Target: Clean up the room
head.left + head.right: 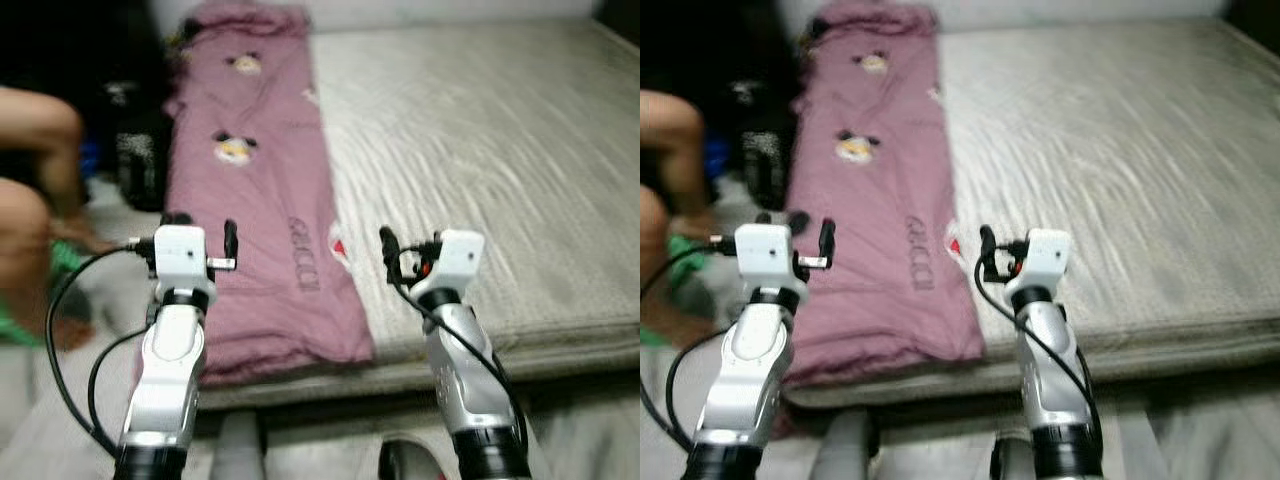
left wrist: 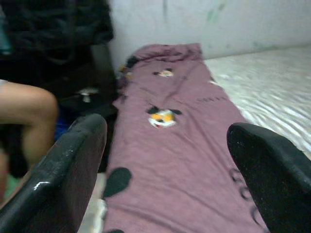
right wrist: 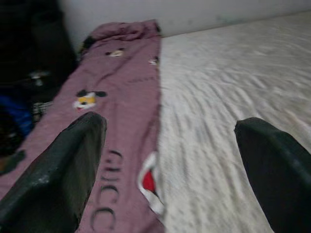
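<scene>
A mauve blanket (image 1: 250, 200) printed with cartoon mouse faces and dark lettering lies folded in a long strip along the left side of a grey mattress (image 1: 480, 150). My left gripper (image 1: 200, 226) is held up over the blanket's near left edge, open and holding nothing. My right gripper (image 1: 412, 250) hovers over the mattress just right of the blanket's near corner, also open and holding nothing. In the left wrist view both fingers (image 2: 63, 170) frame the blanket (image 2: 180, 145). In the right wrist view the fingers (image 3: 58, 170) straddle the line between blanket (image 3: 112, 97) and mattress (image 3: 228, 87).
A person's bare legs (image 1: 40, 150) are at the left beside the bed. Dark bags (image 1: 140, 150) and something green (image 1: 65, 255) lie on the floor there. The mattress's front edge (image 1: 560, 345) runs just before me. A pale wall (image 2: 218, 24) stands behind the bed.
</scene>
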Motion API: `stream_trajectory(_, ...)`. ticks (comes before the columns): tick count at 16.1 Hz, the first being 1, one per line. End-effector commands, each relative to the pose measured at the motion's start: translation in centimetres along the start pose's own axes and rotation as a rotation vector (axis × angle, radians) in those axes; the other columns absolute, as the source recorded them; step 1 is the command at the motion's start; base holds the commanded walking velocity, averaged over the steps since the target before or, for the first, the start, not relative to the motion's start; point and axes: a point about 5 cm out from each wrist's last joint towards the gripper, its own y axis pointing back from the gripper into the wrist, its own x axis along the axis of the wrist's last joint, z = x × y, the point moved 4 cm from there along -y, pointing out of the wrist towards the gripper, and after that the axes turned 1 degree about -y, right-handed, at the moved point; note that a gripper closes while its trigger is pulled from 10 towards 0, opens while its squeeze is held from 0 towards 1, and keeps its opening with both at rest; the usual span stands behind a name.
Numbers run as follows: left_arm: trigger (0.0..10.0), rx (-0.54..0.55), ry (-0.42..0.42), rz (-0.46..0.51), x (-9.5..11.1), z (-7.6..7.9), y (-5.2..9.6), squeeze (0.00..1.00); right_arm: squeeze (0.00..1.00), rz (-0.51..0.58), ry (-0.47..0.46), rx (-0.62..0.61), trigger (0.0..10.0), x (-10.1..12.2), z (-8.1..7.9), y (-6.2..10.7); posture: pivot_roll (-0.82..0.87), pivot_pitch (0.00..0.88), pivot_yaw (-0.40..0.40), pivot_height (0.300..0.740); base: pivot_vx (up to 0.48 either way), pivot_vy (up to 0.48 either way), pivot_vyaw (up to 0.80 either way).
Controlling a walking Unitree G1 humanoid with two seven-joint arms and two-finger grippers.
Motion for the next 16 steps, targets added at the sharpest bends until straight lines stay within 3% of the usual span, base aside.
stream_trajectory(1,10.0,0.013,-0.013,-0.008,-0.2,-0.5,-0.1,0.00,0.00,-0.006,0.011,0.016,10.0,0.0,-0.5,-0.1,0.04,0.000,0.025,0.709,0.000,0.000,0.00)
stream_trajectory(6,10.0,0.011,-0.014,-0.015,-0.4,-0.2,0.1,0.00,0.00,0.001,0.029,0.007,10.0,-0.1,-0.3,0.1,0.03,0.000,0.025,0.709,0.000,0.000,0.00)
stream_trajectory(10,10.0,0.004,-0.025,-0.017,-0.4,-0.1,0.0,0.00,0.00,0.001,0.030,0.009,10.0,-0.1,-0.3,0.1,0.03,0.000,0.026,0.739,0.000,0.000,0.00)
stream_trajectory(13,10.0,0.047,-0.087,-0.093,-2.1,-0.7,-0.1,0.00,0.00,-0.003,0.030,0.005,10.0,-0.2,-0.3,0.1,0.03,0.000,0.025,0.740,0.000,0.000,0.00)
stream_trajectory(16,10.0,0.046,-0.072,-0.114,-2.5,-0.6,-0.1,0.00,0.00,-0.006,0.031,0.009,10.0,-0.3,-0.2,0.0,0.04,0.000,0.021,0.740,0.000,0.000,0.00)
